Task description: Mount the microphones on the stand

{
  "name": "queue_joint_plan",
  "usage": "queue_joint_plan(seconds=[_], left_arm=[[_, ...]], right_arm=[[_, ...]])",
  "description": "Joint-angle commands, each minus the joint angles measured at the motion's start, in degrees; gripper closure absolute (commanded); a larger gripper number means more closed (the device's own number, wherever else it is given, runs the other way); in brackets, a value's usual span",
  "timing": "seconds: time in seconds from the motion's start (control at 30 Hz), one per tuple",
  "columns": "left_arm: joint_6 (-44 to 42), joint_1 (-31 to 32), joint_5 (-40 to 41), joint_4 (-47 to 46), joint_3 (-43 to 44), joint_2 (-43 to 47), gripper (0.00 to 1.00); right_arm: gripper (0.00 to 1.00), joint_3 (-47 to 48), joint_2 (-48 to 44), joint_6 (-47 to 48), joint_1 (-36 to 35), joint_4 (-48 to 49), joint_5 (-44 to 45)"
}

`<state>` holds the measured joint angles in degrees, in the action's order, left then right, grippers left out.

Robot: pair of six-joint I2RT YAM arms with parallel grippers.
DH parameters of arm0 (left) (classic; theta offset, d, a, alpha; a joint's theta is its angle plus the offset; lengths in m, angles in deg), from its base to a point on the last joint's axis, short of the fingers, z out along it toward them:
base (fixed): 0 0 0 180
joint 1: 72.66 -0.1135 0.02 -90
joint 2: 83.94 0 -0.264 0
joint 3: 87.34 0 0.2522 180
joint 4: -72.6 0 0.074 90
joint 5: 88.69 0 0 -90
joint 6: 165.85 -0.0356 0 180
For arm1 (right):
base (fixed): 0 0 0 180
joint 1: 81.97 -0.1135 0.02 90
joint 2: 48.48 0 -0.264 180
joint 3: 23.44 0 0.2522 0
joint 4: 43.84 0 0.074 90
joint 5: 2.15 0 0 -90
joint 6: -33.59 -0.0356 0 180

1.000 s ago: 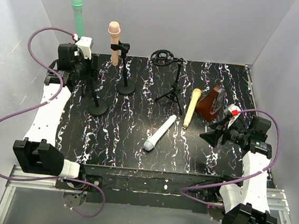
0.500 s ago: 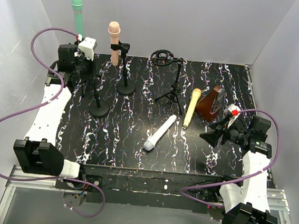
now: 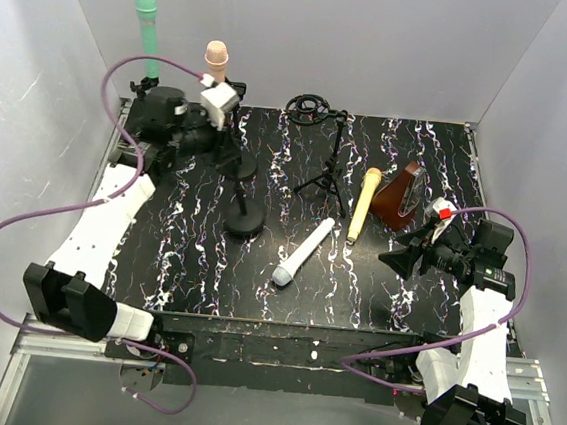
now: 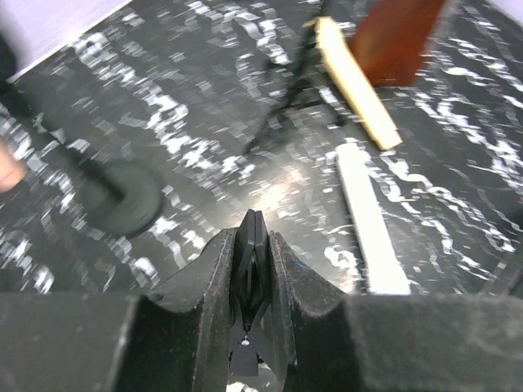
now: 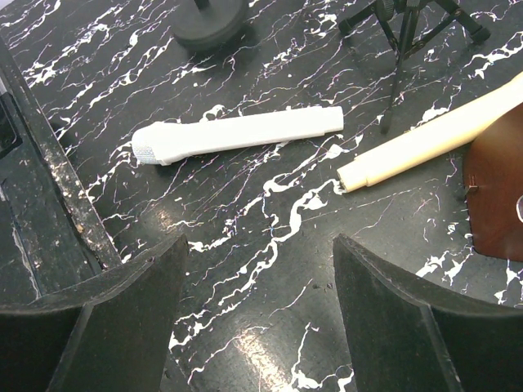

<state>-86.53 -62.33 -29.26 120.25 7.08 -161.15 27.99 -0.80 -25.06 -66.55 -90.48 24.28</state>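
Microphones sit in two places. The mint green microphone (image 3: 144,26) stands upright at the back left, a black clip (image 3: 141,86) at its lower end. The peach-pink microphone (image 3: 216,58) rises just behind your left hand (image 4: 253,222). That hand's fingers are pressed nearly together, and you cannot tell whether they hold anything. The white microphone (image 3: 303,252) and yellow microphone (image 3: 365,204) lie flat on the worktop (image 3: 188,264) near your right hand (image 5: 257,269), which gapes wide, gripping nothing.
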Motion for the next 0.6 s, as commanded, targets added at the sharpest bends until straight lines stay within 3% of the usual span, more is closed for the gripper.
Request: queue_joint_plan(seconds=[0.0,0.2,0.43,0.57], left_arm=[[0.04,9.16,-4.95,-4.18,6.60,-1.44,0.99],[-2.59,17.52,-0.81,-4.27,10.47,-7.51,0.99],[-5.93,22.45,3.05,-1.81,13.47,-11.21,0.98],[-6.29,23.86,4.90,-0.67,13.47,-11.91,0.92]], right_arm=[[0.22,-0.05,-0.22,0.64,0.31,1.16,-0.85],[0.22,-0.14,-0.31,0.73,0.40,1.16,-0.68],[0.22,-0.14,-0.22,0.81,0.40,1.16,-0.59],[0.22,-0.05,-0.05,0.90,0.40,1.16,-0.68]])
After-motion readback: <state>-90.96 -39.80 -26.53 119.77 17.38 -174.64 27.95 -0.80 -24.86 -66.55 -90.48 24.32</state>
